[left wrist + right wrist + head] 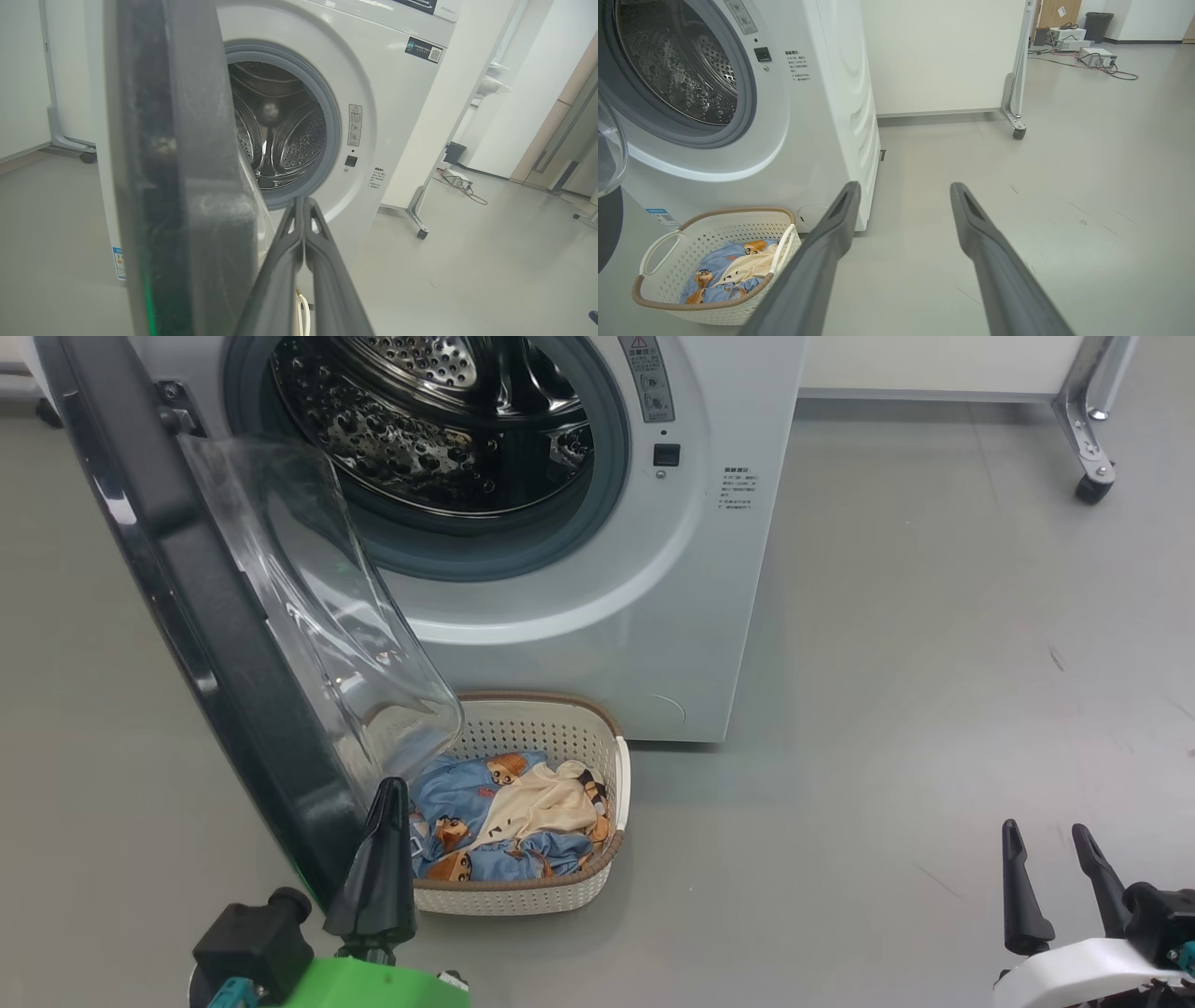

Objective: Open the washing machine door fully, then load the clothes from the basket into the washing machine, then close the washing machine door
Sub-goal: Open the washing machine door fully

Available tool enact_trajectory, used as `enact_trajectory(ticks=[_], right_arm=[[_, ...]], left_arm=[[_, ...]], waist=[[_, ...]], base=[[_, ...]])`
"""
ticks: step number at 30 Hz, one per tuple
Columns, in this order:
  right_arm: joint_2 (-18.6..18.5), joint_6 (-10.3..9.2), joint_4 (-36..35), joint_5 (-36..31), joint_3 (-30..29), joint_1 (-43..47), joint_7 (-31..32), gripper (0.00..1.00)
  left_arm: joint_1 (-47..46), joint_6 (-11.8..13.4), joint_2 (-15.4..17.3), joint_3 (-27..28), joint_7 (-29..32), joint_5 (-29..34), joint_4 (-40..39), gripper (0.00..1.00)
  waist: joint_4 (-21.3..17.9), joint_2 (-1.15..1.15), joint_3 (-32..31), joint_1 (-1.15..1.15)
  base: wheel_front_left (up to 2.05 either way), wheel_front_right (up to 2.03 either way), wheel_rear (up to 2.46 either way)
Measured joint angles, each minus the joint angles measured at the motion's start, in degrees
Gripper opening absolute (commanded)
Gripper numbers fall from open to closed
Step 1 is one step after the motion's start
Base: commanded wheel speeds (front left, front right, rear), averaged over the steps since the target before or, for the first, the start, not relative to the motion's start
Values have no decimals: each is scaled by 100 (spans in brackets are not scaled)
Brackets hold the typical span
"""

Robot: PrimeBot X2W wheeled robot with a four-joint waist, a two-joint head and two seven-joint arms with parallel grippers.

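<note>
My left fingers (385,840) are clenched, empty, just beside the washing machine door (201,607), which stands open. My right fingers (1019,887) are spread, holding nothing. The clothes (485,812) lie in the basket (523,896) before the washing machine (653,616).

Ahead of the right gripper (904,186), a white panel (938,56) stands on a metal leg (1011,98) with 1 caster (1019,133). Farther beyond, to its right, 3 pale boxes (1096,57) with cables (1120,74) lie on the grey floor (1087,163), near a dark bin (1099,21).
</note>
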Motion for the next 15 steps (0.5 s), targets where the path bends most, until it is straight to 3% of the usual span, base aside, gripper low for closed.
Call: enact_trajectory(ticks=[15], right_arm=[[25,0,-3,-16,-46,-1,0,100]], left_arm=[[-65,120,-12,93,-40,1,163,0]], waist=[[369,0,100,0]], base=[[0,0,0]])
